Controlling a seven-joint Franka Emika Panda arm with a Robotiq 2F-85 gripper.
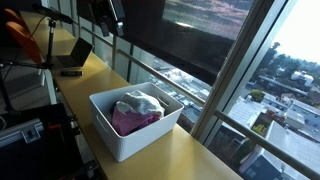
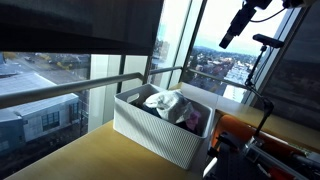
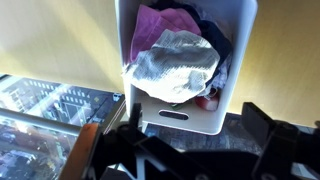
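The hand (image 2: pixel 236 27) hangs high at about 1 o'clock in an exterior view. It is tilted so that its tips point down toward 7 o'clock. The arm (image 2: pixel 272 5) leaves the frame at the top edge, at the hand's 2 o'clock. In the wrist view the two dark fingers (image 3: pixel 128 125) come in from the 6 o'clock edge, spread wide apart, with nothing clamped between them.
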